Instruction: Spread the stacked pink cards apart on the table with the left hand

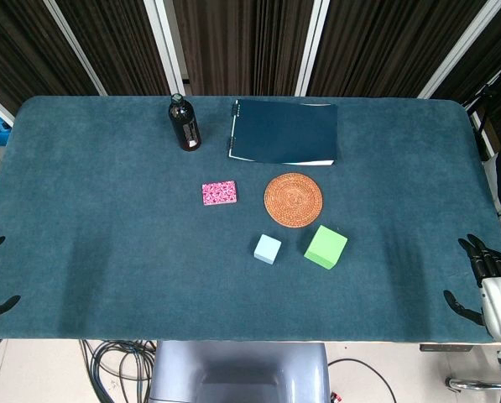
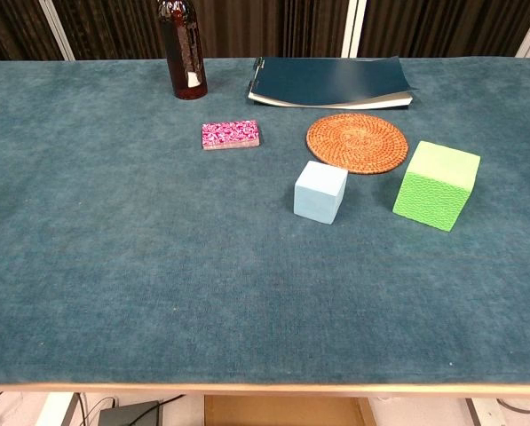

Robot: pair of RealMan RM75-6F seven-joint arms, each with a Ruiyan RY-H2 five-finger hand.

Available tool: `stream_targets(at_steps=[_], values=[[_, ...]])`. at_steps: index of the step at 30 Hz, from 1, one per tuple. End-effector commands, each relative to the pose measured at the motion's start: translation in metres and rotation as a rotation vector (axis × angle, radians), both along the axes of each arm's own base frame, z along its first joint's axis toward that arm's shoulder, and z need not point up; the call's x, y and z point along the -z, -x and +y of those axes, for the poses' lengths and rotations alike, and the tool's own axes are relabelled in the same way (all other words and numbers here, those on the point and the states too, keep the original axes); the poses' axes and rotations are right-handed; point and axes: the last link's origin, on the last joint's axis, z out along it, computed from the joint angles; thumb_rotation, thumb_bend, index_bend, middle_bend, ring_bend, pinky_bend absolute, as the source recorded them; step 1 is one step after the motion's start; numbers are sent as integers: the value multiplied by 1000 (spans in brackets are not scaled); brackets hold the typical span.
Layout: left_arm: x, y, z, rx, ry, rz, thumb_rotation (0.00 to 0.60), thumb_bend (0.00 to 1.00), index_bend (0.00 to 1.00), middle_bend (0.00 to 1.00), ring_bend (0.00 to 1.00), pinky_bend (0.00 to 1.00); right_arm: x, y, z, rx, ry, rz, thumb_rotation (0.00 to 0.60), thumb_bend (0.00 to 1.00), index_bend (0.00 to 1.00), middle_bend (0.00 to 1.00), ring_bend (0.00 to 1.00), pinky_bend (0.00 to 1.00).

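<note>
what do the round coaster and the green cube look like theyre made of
Round coaster: looks like woven rattan or a similar plant fibre, matte orange-brown, with concentric coiled rings visible. Green cube: probably foam or sponge, matte, with a finely dimpled face in the chest view; the exact material stays open.

1. The whole table (image 1: pixel 82 210) is seen steeply from above by the head view.
2. The table (image 2: pixel 114 266) is viewed lower and nearer by the chest view.
3. Its middle is shared.
</note>
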Motion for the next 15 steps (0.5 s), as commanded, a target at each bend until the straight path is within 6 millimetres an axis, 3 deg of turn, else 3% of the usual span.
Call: stream_targets(at_steps=[1,15], values=[[0,0,-1,-5,-8,6,600,42,179,141,31,35,0,0,0,1,-1,-4,600,243,79,50,124,169],[2,5,6,-56,-22,43,600,43,175,141,31,34,0,2,-1,26,8,-39,600,242,79,50,124,169]])
